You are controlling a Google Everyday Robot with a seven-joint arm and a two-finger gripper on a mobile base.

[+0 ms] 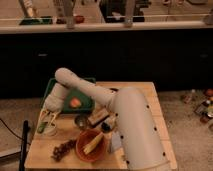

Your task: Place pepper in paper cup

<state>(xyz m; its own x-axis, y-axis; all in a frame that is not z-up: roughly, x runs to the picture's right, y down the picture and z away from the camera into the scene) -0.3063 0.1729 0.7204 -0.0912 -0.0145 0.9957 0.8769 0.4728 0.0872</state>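
My gripper (pixel 47 119) hangs at the table's left side, at the end of the white arm that reaches down from an elbow over the green tray. It is right above the white paper cup (pixel 50 131). The dark green pepper (pixel 40 127) shows at the cup's left rim, just under the gripper. I cannot tell whether it is held or resting in the cup.
A green tray (pixel 85 95) with an orange fruit (pixel 75 102) lies behind the gripper. A small metal cup (pixel 81 121) stands to the right of it. An orange bowl (pixel 80 150) holds a corn cob (pixel 93 143). Dark bits (pixel 62 148) lie at the front left. A wooden table (pixel 150 107) bears it all.
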